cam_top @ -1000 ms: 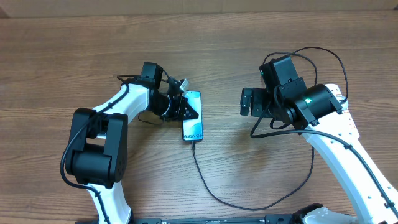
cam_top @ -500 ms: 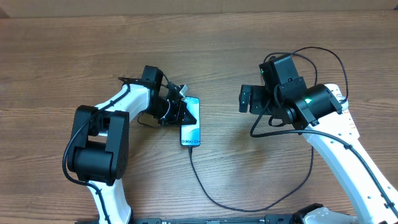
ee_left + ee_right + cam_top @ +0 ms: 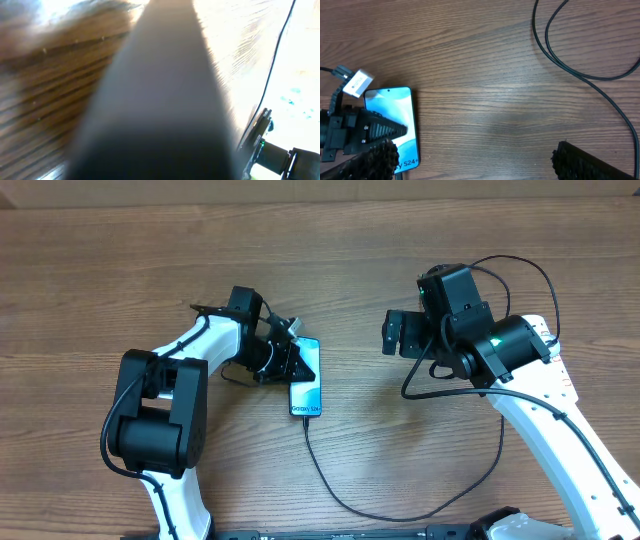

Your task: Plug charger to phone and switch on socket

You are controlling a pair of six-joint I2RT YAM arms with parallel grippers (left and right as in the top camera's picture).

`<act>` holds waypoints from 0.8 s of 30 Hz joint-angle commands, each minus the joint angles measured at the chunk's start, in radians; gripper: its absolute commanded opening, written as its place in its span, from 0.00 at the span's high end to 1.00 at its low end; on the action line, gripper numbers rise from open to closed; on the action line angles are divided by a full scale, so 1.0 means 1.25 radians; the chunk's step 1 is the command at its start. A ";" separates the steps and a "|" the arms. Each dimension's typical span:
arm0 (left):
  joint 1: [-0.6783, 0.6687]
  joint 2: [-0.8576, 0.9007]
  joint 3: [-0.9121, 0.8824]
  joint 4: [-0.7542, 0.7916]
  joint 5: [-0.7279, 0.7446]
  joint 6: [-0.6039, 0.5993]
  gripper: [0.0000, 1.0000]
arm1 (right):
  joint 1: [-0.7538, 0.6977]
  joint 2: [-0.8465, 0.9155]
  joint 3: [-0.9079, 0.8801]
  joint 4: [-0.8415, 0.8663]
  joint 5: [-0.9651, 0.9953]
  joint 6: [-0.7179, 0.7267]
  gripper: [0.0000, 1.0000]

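Note:
The phone (image 3: pixel 308 387) lies on the wooden table with its cyan screen up and "Galaxy S24+" at its near end; it also shows in the right wrist view (image 3: pixel 395 107). My left gripper (image 3: pixel 286 358) is over the phone's far half, with one finger across the screen (image 3: pixel 377 131), and looks shut on it. The middle of the left wrist view is filled by a dark blur. The charger cable (image 3: pixel 335 485) meets the phone's near end and loops toward the right arm. My right gripper (image 3: pixel 398 337) is open and empty, to the right of the phone (image 3: pixel 475 167). The socket is partly in view behind the right arm.
Black cable strands (image 3: pixel 570 70) lie on the table at the upper right of the right wrist view. A white tag (image 3: pixel 357 82) hangs on the left arm's wiring just beyond the phone. The right arm's own cables (image 3: pixel 520 270) arch over its wrist.
The left gripper and the phone have shifted a little toward the front, and the phone has turned slightly. The right gripper has drifted slightly toward the far side.

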 commanded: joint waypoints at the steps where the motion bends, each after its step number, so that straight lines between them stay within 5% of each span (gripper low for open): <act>1: 0.000 0.006 -0.028 0.004 -0.057 -0.009 0.92 | 0.001 -0.006 0.012 0.009 0.002 0.005 0.00; 24: 0.001 0.006 -0.059 0.019 -0.176 -0.041 0.70 | 0.001 -0.006 0.012 -0.008 0.002 0.005 0.00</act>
